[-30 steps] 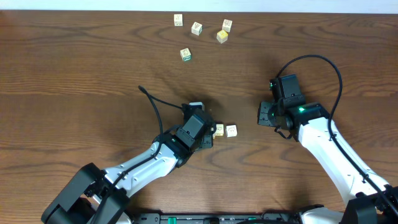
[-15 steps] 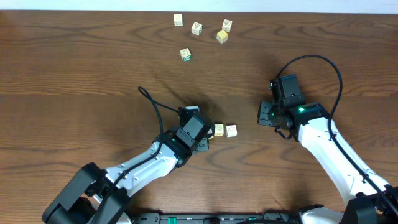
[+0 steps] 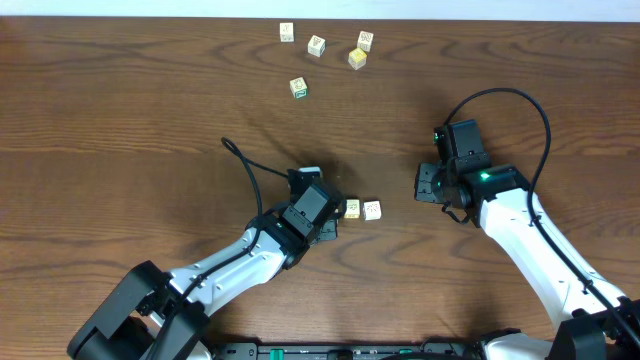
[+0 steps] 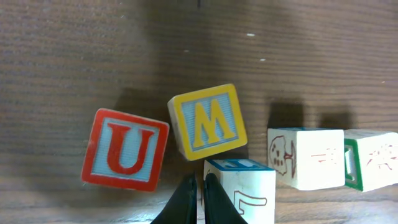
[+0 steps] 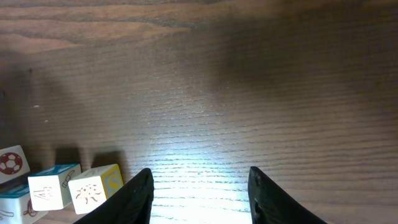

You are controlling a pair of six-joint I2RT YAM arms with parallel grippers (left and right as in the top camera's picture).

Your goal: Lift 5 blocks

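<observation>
Blocks (image 3: 372, 210) by your left hand (image 4: 198, 182) sit just where they were a moment ago, all flat on the bench (image 4: 74, 50). Only your left arm (image 3: 250, 250) has wiggled a tiny bit sideways and back. That hand is pinched together with nothing in it. Its tips are right under the yellow M block (image 4: 207, 122), maybe touching it, between the red U block (image 4: 124, 149) and a blue-topped block (image 4: 239, 190). Your right hand (image 5: 200, 175) has not moved. Its fingers are apart and empty. Some other blocks (image 3: 317, 45) lie far off near the back edge. So I think nothing is lifted yet, and you must open up before you can grab one.
</observation>
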